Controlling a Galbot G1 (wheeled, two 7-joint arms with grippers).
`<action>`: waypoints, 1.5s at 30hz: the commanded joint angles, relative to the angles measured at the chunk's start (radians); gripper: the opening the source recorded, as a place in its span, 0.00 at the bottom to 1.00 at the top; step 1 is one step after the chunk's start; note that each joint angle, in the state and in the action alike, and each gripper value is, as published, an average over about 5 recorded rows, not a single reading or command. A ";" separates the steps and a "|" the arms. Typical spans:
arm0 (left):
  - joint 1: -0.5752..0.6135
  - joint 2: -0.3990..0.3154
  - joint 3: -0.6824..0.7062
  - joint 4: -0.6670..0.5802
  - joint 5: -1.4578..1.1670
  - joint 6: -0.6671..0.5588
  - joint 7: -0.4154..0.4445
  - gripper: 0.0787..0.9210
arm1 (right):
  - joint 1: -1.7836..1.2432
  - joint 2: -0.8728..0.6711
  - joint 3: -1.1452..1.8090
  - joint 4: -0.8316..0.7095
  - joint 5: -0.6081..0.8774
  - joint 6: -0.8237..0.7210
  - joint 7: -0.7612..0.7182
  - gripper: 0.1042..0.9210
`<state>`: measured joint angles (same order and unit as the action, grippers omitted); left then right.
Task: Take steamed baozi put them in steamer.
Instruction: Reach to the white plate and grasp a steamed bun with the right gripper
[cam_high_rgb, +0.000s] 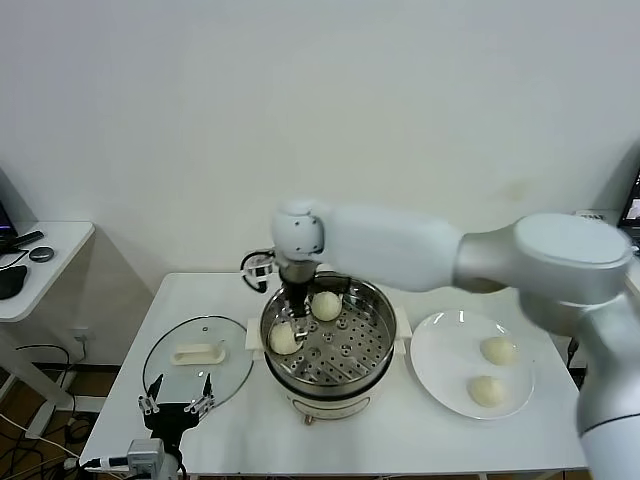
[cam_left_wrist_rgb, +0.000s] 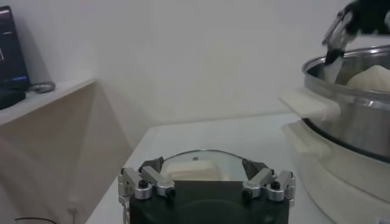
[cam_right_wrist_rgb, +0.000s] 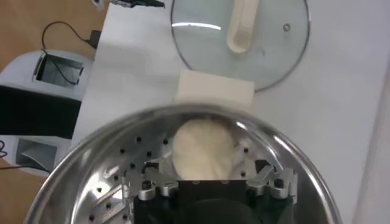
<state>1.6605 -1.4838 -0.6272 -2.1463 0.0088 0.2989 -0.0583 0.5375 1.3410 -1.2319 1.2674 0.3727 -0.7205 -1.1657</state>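
Note:
The shiny steamer (cam_high_rgb: 340, 383) stands mid-table on its white base. Two steamed baozi lie on its perforated tray, one at the back (cam_high_rgb: 326, 305) and one at the left (cam_high_rgb: 284, 339). My right gripper (cam_high_rgb: 296, 318) reaches down into the pot over the left one. In the right wrist view that baozi (cam_right_wrist_rgb: 203, 149) rests on the tray between the spread fingers of the right gripper (cam_right_wrist_rgb: 207, 175), which is open. Two more baozi (cam_high_rgb: 497, 350) (cam_high_rgb: 487, 390) sit on the white plate (cam_high_rgb: 440, 350) to the right. My left gripper (cam_high_rgb: 178, 405) waits open at the front left.
The glass lid (cam_high_rgb: 195, 355) with its white handle lies flat left of the steamer, just beyond the left gripper (cam_left_wrist_rgb: 204, 175). The steamer's white side handle (cam_right_wrist_rgb: 213, 91) juts toward the lid. A side desk (cam_high_rgb: 40, 260) stands off the table's left.

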 joint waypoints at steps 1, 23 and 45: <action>0.000 -0.003 -0.002 -0.006 0.000 0.003 0.002 0.88 | 0.194 -0.395 0.045 0.283 -0.011 0.026 -0.092 0.88; 0.051 -0.012 -0.029 -0.004 -0.016 0.008 0.006 0.88 | -0.588 -0.955 0.522 0.292 -0.470 0.256 -0.166 0.88; 0.044 -0.008 -0.047 0.039 0.003 0.019 0.013 0.88 | -0.791 -0.751 0.679 0.100 -0.647 0.377 -0.181 0.88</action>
<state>1.7042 -1.4913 -0.6737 -2.1119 0.0103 0.3174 -0.0461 -0.1540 0.5522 -0.6228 1.4212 -0.2079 -0.3819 -1.3404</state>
